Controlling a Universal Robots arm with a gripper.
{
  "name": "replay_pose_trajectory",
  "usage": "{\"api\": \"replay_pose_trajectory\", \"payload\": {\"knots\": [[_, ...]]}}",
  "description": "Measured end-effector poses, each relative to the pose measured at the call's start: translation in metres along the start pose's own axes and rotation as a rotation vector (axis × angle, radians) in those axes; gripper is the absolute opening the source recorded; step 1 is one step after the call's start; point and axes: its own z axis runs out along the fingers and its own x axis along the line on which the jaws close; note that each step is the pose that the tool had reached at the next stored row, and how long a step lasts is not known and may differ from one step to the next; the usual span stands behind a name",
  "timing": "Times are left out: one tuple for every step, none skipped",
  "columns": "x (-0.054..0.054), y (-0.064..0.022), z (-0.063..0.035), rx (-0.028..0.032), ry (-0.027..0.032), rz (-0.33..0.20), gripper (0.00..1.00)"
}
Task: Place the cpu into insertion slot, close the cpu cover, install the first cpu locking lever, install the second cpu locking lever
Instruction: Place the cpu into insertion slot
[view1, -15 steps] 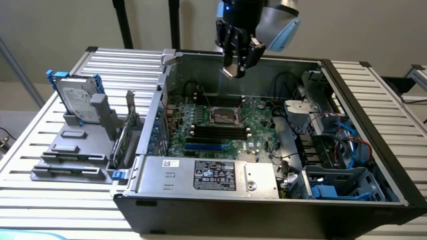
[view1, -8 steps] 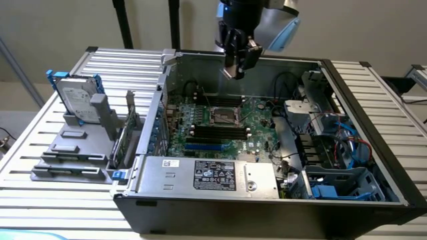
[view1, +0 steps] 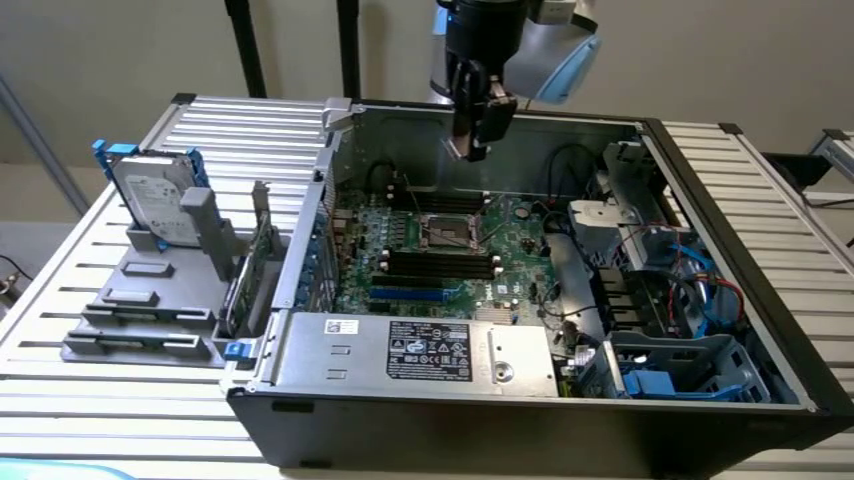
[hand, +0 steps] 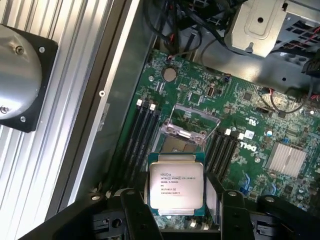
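The cpu (hand: 175, 183), a small square chip with a pale silver face and printed text, sits between my gripper's (hand: 180, 202) two black fingers (hand: 134, 210), which are shut on its edges. It hangs above the green board, just short of the insertion slot (hand: 174, 145), a dark square socket with a metal rim. The cpu cover (hand: 193, 120), a silvery frame with a window, stands raised beyond the socket. In the exterior view my gripper (view1: 474, 148) hovers over the open computer case, above the insertion slot (view1: 447, 228).
Black memory slots (hand: 142, 135) flank the socket on both sides. A power supply box (view1: 414, 350) fills the case's near side, and drive cages with cables (view1: 667, 300) sit at the exterior view's right. A hard drive (view1: 154, 200) stands outside on the slatted table.
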Motion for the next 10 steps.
{"api": "replay_pose_trajectory", "payload": {"knots": [[0.0,0.0,0.0003,-0.0003,-0.0007,0.018,0.54],[0.0,0.0,0.0007,-0.0007,-0.0013,0.036,0.54],[0.0,0.0,0.0011,-0.0011,-0.0019,0.054,0.54],[0.0,-0.0001,0.0015,-0.0015,-0.0025,0.072,0.54],[-0.0001,-0.0001,0.0018,-0.0018,-0.0032,0.09,0.54],[-0.0001,-0.0001,0.0022,-0.0022,-0.0037,0.108,0.54],[-0.0001,-0.0001,0.0026,-0.0026,-0.0043,0.126,0.54],[-0.0001,-0.0001,0.003,-0.003,-0.005,0.145,0.54],[-0.0001,-0.0001,0.0034,-0.0034,-0.0056,0.163,0.54],[-0.0001,-0.0001,0.0038,-0.0038,-0.0062,0.181,0.54]]}}
